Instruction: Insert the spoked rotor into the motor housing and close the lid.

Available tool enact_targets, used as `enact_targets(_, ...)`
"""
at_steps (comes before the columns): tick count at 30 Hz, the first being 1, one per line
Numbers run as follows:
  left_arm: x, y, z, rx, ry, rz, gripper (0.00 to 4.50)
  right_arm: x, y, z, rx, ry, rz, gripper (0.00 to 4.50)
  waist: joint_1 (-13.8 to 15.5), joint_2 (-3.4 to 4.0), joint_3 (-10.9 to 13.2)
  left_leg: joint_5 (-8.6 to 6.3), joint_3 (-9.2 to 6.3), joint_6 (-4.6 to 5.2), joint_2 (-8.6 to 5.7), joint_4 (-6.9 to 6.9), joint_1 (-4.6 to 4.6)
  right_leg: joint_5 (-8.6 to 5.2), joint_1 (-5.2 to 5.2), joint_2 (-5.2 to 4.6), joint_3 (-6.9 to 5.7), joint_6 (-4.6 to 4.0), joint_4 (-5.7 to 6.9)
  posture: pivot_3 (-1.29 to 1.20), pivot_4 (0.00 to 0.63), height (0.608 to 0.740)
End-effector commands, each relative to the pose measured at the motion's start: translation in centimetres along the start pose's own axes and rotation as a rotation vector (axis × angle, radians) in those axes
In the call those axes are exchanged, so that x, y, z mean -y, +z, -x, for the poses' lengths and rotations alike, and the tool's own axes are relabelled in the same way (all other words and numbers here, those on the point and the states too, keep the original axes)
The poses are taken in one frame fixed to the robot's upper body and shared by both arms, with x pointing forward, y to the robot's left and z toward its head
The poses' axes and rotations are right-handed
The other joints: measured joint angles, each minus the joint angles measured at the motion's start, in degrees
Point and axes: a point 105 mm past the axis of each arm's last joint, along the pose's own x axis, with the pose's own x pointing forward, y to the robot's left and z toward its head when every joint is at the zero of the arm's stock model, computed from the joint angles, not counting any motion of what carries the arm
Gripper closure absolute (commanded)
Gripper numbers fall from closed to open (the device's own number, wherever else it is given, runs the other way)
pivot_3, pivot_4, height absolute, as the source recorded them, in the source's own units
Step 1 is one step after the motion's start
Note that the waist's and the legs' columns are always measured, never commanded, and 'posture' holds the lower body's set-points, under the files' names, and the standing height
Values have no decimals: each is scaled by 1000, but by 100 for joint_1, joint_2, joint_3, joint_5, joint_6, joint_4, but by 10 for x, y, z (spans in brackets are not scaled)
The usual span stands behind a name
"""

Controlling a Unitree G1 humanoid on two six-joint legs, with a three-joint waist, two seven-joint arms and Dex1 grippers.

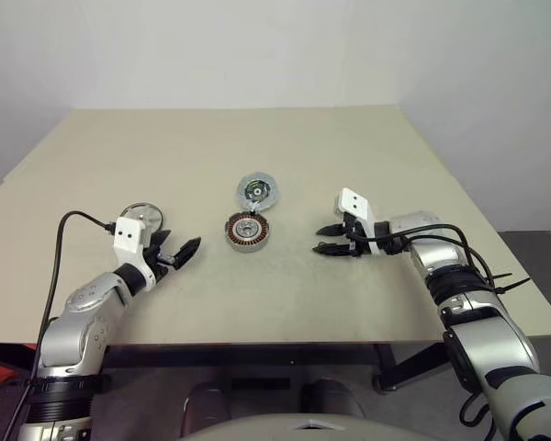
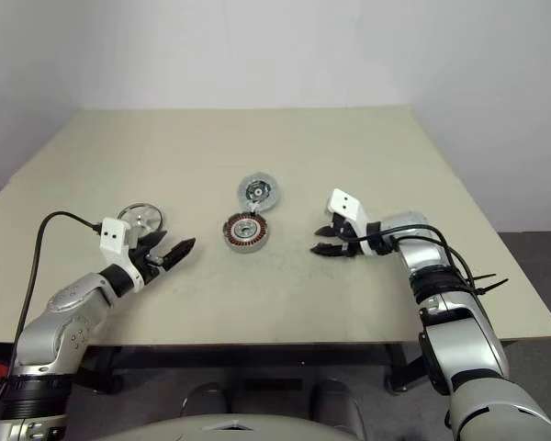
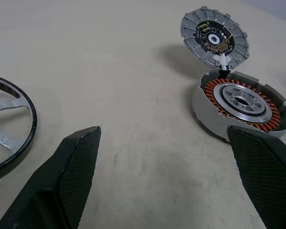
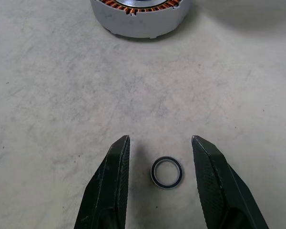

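The shiny silver spoked rotor (image 1: pixel 142 216) lies near the desk's left edge, not yet inserted; the copper-wound round motor housing (image 1: pixel 249 231) stands mid-desk, its grey-blue lid (image 1: pixel 257 190) open. Both the left gripper (image 1: pixel 181 254) and the right gripper (image 1: pixel 329 238) are spread and empty.

Large beige matte rectangular tabletop (image 1: pixel 257 138) filled the centre; plain white walls (image 1: pixel 257 46) at 12 o'clock; grey floor (image 1: pixel 533 248) at 3 o'clock.

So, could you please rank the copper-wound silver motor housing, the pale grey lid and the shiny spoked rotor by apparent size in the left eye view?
1. Copper-wound silver motor housing, largest.
2. Pale grey lid, a little smaller.
3. Shiny spoked rotor: partly hidden behind the left gripper, so its place below the lid is unsure.
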Motion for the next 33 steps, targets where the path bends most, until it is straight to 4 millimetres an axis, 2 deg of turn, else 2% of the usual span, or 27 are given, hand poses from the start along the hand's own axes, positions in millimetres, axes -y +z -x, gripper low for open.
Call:
enact_targets(1,-5,19,6,49,17,-48,0,4,3,7,7,-19,24,2178,1,0,0,0,0,0,0,0,0,0,0,0,0,0,0,0,0,740)
enact_targets(10,-6,24,7,66,24,-57,0,8,-24,10,-55,-67,-35,2178,2,-1,-1,0,0,0,-1,0,3,0,5,-1,-1,0,-1,0,0,740)
enact_targets(17,-8,27,6,70,28,-69,0,6,-31,8,-68,-68,-55,2178,10,-6,-5,0,0,0,-6,1,12,-4,20,-9,-3,7,-1,0,0,740)
enact_targets(20,-9,29,6,75,31,-73,0,5,-33,8,-73,-65,-67,2779,9,-8,-6,0,-1,1,-6,1,14,-5,21,-9,-3,9,-1,0,0,740)
enact_targets(23,-9,30,6,78,34,-76,0,4,-32,8,-73,-55,-72,3756,8,-12,-9,0,-1,0,-6,1,16,-5,22,-9,-3,8,-1,0,0,740)
enact_targets(24,-10,30,6,79,35,-76,0,4,-32,8,-74,-55,-72,3915,9,-12,-10,0,-1,0,-6,1,16,-4,22,-8,-4,6,-1,0,0,740)
enact_targets(29,-10,31,6,81,38,-78,0,5,-31,8,-77,-60,-54,3913,7,-14,-11,0,-1,1,-6,1,15,-2,22,-9,-4,3,-1,0,0,740)
enact_targets(33,-9,30,5,80,37,-77,0,12,-3,0,9,-80,-6,3913,-2,-14,-11,0,-1,1,-6,1,16,-5,22,-8,-4,8,-1,0,0,740)
